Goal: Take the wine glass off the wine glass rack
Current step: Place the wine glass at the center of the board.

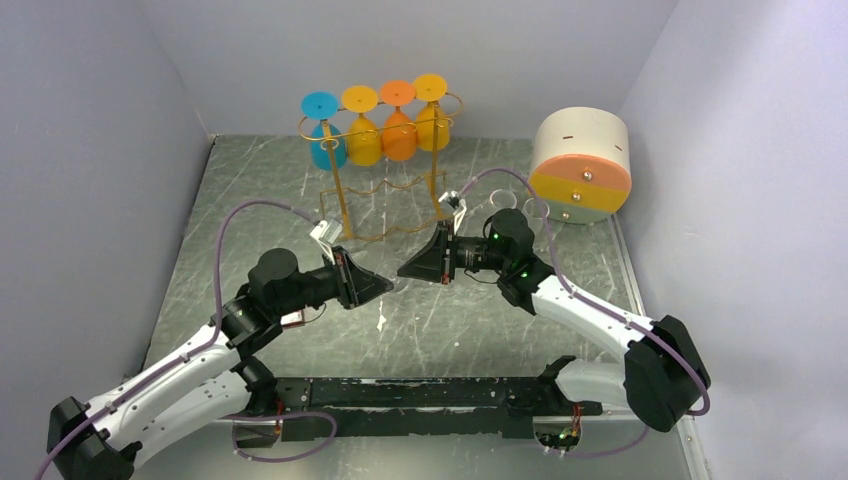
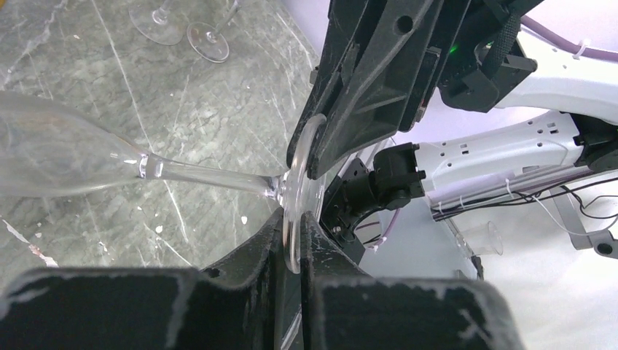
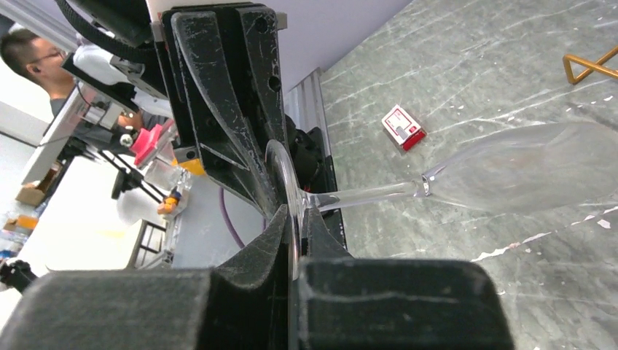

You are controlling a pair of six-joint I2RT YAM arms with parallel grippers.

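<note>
Left wrist view, entry one: our left gripper (image 2: 291, 237), closed tight on the foot of the clear wine glass (image 2: 73, 157), the disc edge-on between its fingers. Entry two: our right gripper (image 2: 312, 154), clamped on the same foot from the opposite side. We log the glass hanging upside down above the table (image 1: 260, 190), bowl free, off the wine glass rack (image 1: 341, 195) and near its front. On the rack: four coloured glasses (image 1: 398, 130), hung foot-up. To its right: a round drum (image 1: 582, 160).

The grey marbled table (image 1: 260, 190) bore the wine glass rack (image 1: 341, 203) far centre, a round drum (image 1: 580, 165) far right, and clear glasses (image 2: 209, 45) beside it.
</note>
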